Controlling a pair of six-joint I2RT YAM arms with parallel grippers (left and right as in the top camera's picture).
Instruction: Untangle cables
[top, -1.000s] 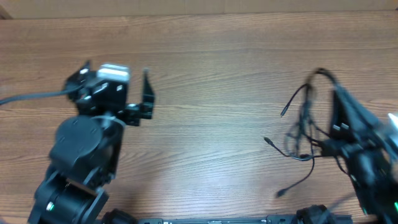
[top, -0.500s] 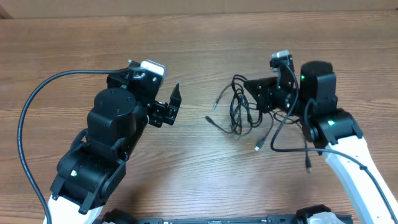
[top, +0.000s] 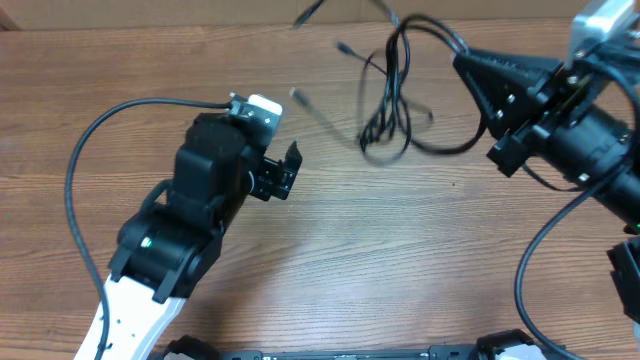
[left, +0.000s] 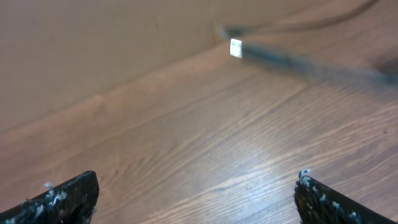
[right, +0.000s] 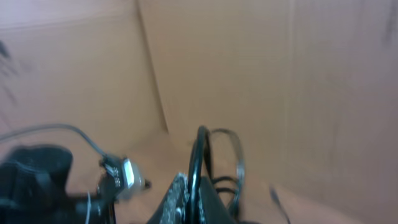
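At the near edge of the table, the left arm rises from the lower left corner of the overhead view and reaches toward the middle, a thick black wire looping out from it over the wood. The left gripper hangs above bare tabletop with its jaws spread wide and nothing between them; in its own wrist view the two dark fingers sit at the bottom corners of the frame with only wood grain between. Beyond it, toward the far side of the table, the cables hang as a loose tangle of thin black loops, blurred, with several plug ends flung out to the left and up; one pale metal tip shows in the left wrist view, just before the cardboard wall. Whether the lowest loops touch the table cannot be told. The right gripper, at the far right, is pressed together on the top of the tangle, pinching the cables so that one loop stands up from its closed fingers in the right wrist view. The right arm stretches back along the right edge.
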